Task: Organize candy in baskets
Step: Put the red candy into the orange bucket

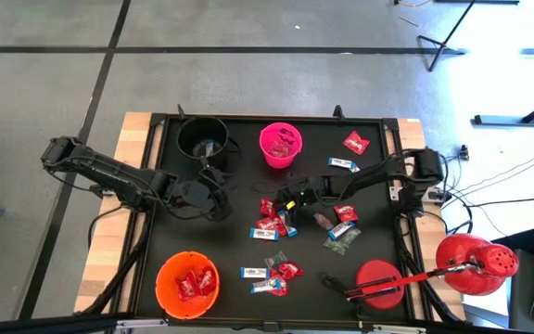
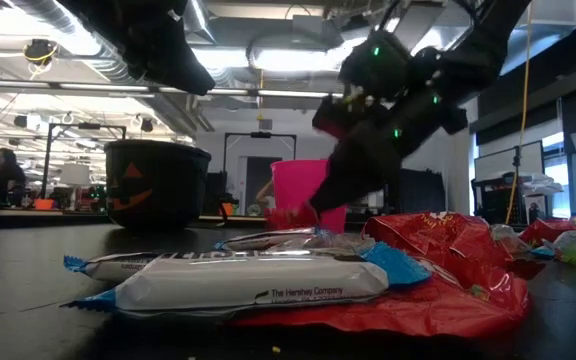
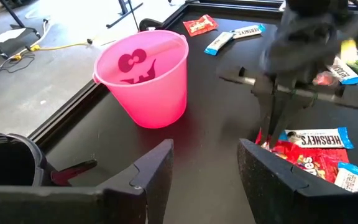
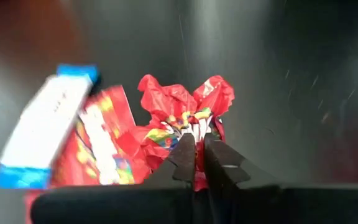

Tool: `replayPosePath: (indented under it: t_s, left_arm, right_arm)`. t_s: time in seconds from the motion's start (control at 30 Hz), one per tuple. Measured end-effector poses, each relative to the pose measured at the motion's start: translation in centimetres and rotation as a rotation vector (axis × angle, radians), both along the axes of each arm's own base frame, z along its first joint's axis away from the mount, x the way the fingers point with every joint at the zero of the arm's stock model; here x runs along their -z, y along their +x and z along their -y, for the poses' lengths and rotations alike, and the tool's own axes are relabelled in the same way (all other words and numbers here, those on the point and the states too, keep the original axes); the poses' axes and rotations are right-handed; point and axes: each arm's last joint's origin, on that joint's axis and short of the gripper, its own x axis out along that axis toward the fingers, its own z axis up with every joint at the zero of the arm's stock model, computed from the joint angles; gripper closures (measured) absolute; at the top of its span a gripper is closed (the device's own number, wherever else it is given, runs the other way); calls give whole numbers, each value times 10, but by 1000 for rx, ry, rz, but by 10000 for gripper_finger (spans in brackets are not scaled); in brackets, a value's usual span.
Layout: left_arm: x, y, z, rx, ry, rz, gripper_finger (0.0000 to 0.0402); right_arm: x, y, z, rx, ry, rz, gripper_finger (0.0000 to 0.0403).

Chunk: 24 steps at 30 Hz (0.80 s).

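Wrapped candy lies mid-table: red packets (image 1: 269, 223), blue-and-white bars (image 1: 253, 273) and greenish wrappers (image 1: 341, 243). My right gripper (image 1: 283, 200) reaches in from the table's right and is shut on a crumpled red packet (image 4: 185, 106) at the pile's far edge. My left gripper (image 3: 207, 168) is open and hovers left of the pile, near the black bucket (image 1: 202, 139). The pink bucket (image 3: 145, 78) stands at the far side. The orange bucket (image 1: 186, 283), near left, has red packets inside. My right gripper pinches the red packet's crumpled middle (image 4: 194, 129) between its two fingertips (image 4: 184, 152), slanting down from the table's right. The wrapper bunches up around the tips. Whether it is lifted clear of the table I cannot tell.
A red packet (image 1: 356, 143) and a blue-and-white bar (image 1: 343, 165) lie near the far right corner. A large red domed object (image 1: 476, 264) and a red disc (image 1: 378, 283) sit at the near right. In the low view a bar (image 2: 248, 280) lies close to the camera.
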Motion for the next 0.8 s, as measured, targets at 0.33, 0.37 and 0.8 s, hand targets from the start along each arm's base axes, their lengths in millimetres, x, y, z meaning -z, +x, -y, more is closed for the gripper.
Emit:
replayPosePath:
  t_s: [0.33,0.37,0.8]
  left_arm:
    - [-3,3,2,23,-58,50,233]
    - [-4,4,2,15,-78,80,233]
    - [3,20,-9,-70,-312,203,233]
  right_arm:
    - [-61,-7,1,38,-66,222,400]
    - [-64,-7,2,49,-75,246,401]
    - [-85,-2,4,101,-125,456,402]
